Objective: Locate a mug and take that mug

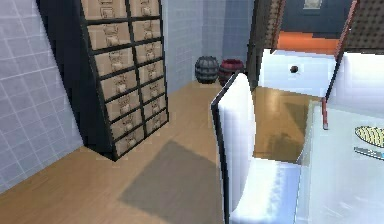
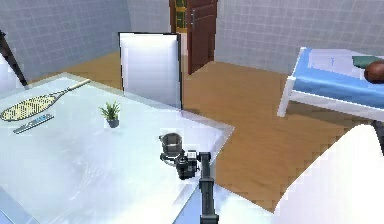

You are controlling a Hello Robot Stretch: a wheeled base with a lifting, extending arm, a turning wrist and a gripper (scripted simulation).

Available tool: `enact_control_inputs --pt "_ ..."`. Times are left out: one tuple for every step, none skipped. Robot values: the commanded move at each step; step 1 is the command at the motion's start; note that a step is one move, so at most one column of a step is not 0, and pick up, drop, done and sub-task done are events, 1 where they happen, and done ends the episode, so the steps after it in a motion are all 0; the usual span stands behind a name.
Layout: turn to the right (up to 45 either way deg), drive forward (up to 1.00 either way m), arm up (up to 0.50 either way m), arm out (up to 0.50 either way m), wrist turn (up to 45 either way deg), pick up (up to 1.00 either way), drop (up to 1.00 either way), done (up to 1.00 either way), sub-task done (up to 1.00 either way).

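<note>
A small grey mug-like cup [image 2: 171, 140] stands on the glass table [image 2: 80, 170] near its far right corner. The dark arm bar [image 2: 205, 200] rises from the bottom edge of the arm side view. At its far end, the gripper [image 2: 173, 156] sits right at the cup. I cannot tell whether it touches the cup or holds anything. In the forward view the same table [image 1: 335, 170] shows at the right edge.
On the table lie a racket [image 2: 35, 103] and a small potted plant [image 2: 111, 114]. White chairs [image 2: 150, 65] [image 2: 335, 185] [image 1: 245, 140] ring the table. A bed with a blue mattress [image 2: 335, 80] stands at the right. A dark drawer unit [image 1: 125, 70] lines the wall, with two pots [image 1: 207, 68] beyond.
</note>
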Motion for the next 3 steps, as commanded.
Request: enact_control_inputs --pt "0.0 0.00 0.00 0.00 0.0 1.00 0.00 0.00 0.00" --pt "0.0 0.00 0.10 0.00 0.0 0.00 0.00 0.00 0.00" --pt "0.0 0.00 0.00 0.00 0.0 0.00 0.00 1.00 0.00"
